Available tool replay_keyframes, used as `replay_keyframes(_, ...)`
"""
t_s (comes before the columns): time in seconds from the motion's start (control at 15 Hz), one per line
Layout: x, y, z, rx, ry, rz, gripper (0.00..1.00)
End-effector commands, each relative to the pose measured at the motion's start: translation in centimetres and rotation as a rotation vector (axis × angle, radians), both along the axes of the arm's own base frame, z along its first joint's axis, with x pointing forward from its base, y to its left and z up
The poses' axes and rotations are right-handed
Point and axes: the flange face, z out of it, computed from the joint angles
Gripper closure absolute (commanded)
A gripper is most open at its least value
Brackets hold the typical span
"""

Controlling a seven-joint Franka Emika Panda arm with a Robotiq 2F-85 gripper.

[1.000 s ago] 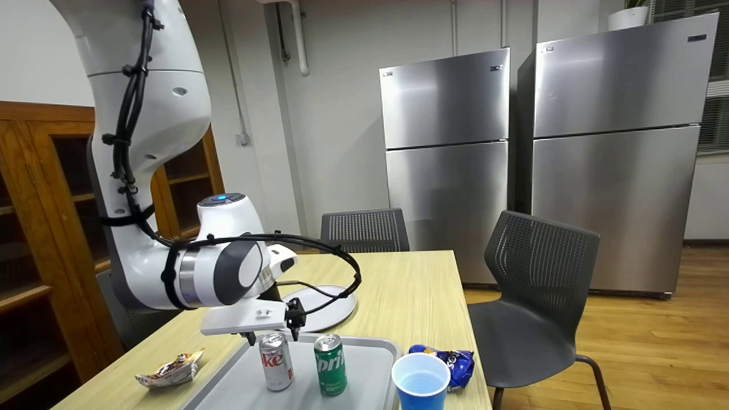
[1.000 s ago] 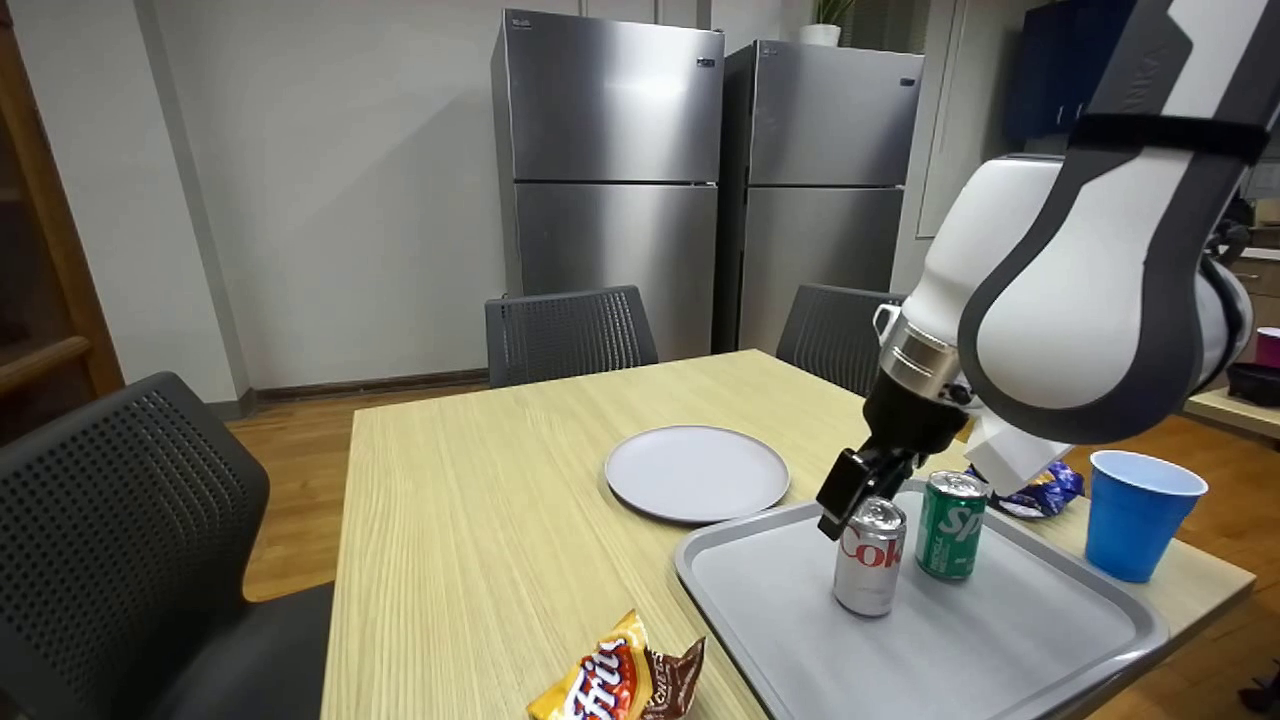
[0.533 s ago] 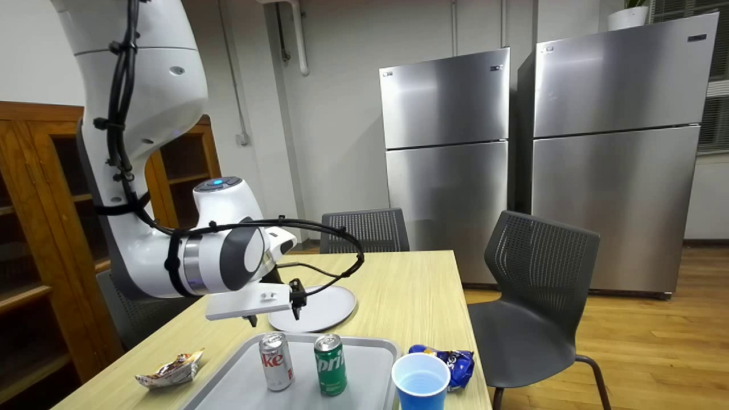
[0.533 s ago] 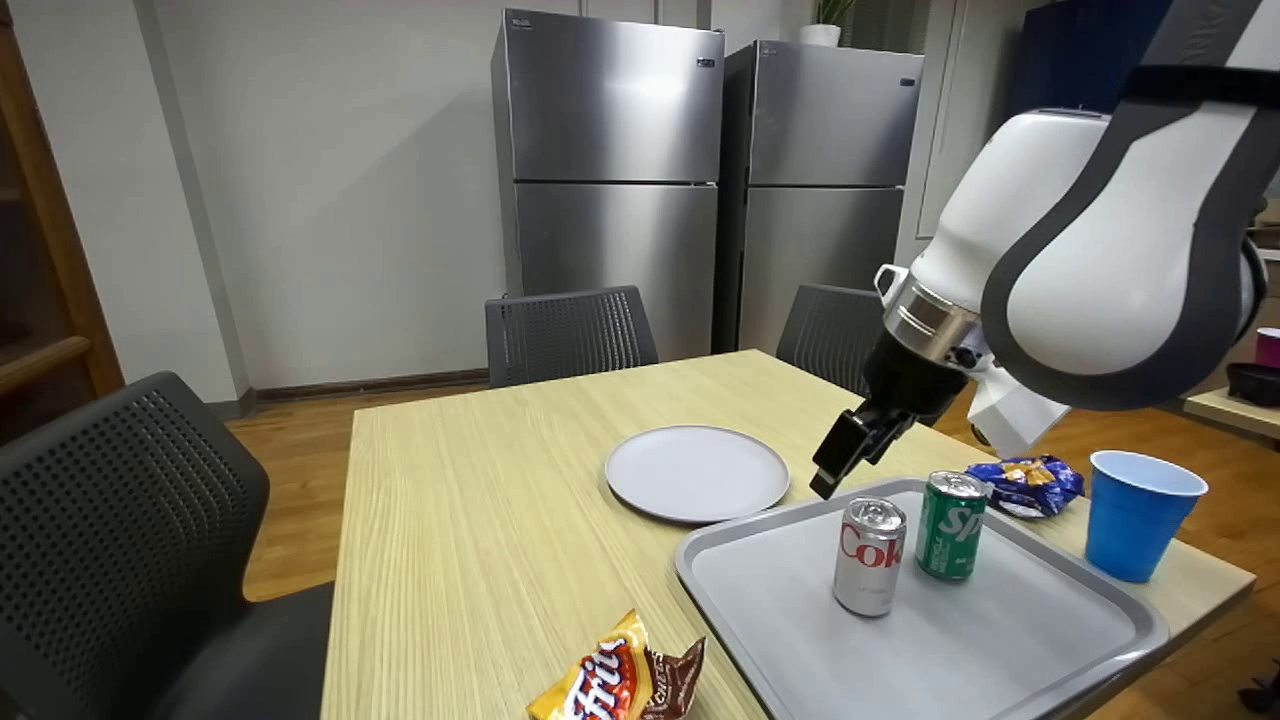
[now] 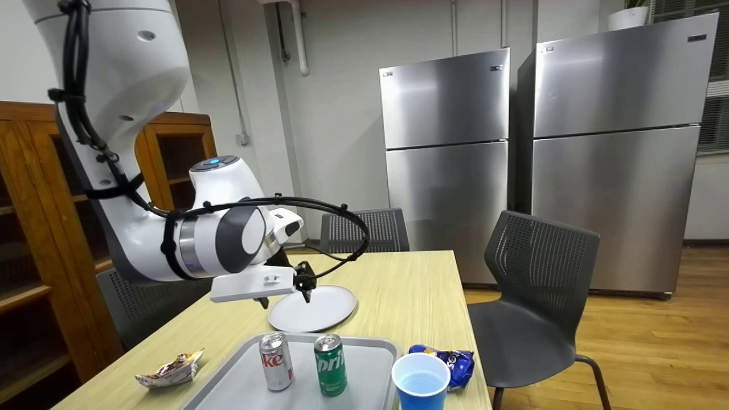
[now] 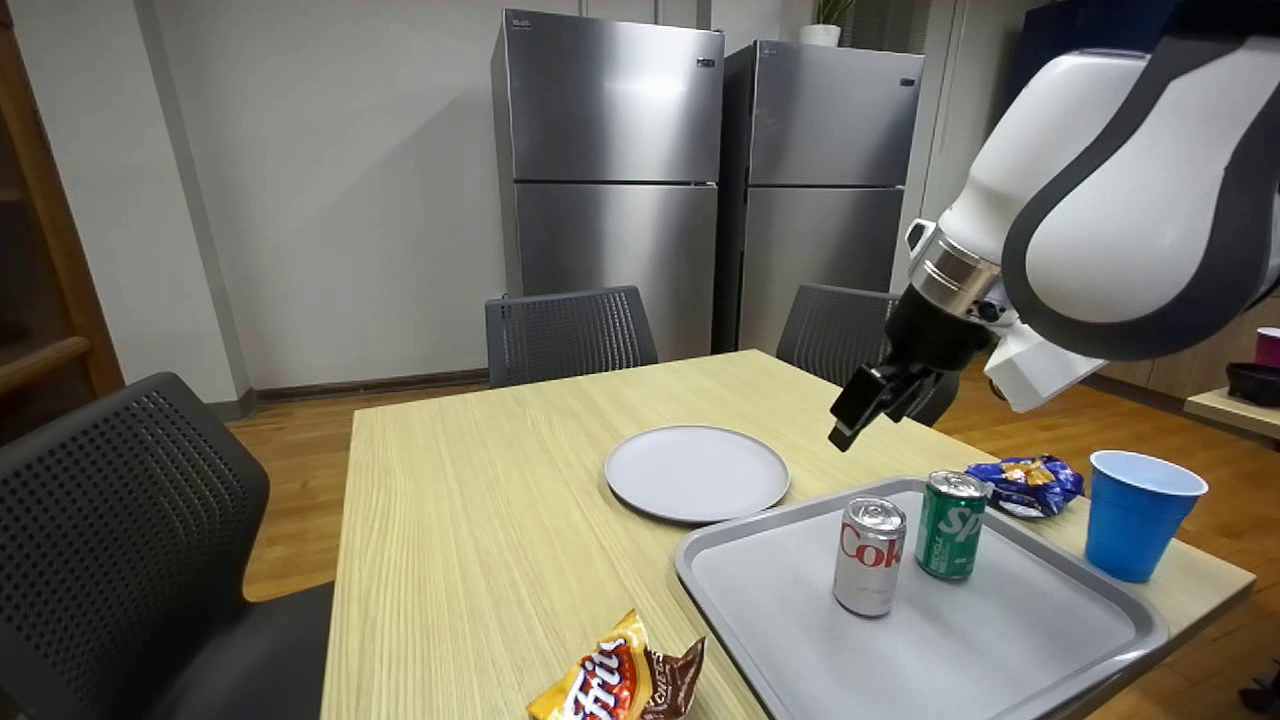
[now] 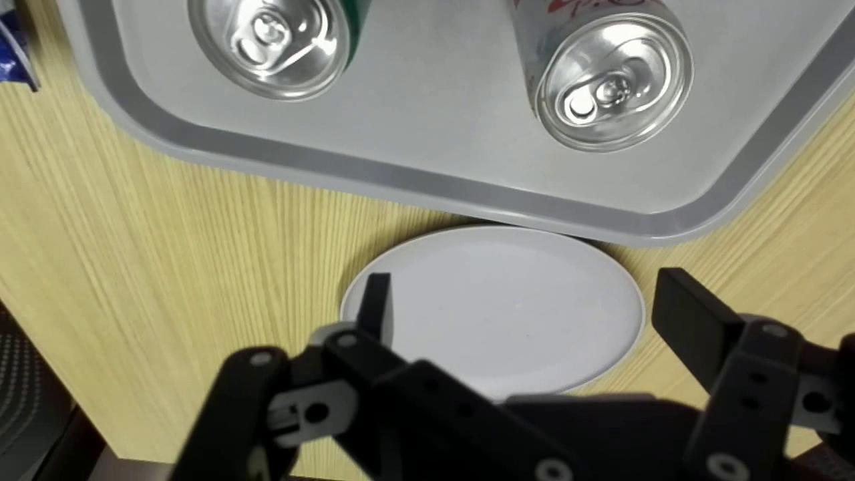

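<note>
Spread wide, the black hand (image 7: pixel 525 275) hung near a round grey plate (image 6: pixel 697 474); on the grey plastic tray (image 6: pixel 965 645) stood a silver metal Coke can (image 6: pixel 870 558), a green Sprite can (image 6: pixel 951 526) alongside.

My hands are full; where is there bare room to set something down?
In an exterior view, the table is bare between plate and snack bag, the tray in front of the Coke can. Crowded: around Sprite can, blue packet and blue cup.
</note>
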Motion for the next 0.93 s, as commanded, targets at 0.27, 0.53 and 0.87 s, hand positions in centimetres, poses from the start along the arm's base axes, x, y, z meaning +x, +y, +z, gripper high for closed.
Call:
replay_keyframes(0.27,-0.2,-1.9,4.3,-0.016,0.001,-0.144,0.00)
replay_keyframes(0.53,-0.2,-2.6,5.3,-0.023,0.024,-0.190,0.00)
replay_keyframes(0.87,-0.1,-2.4,5.4,-0.026,0.038,-0.190,0.00)
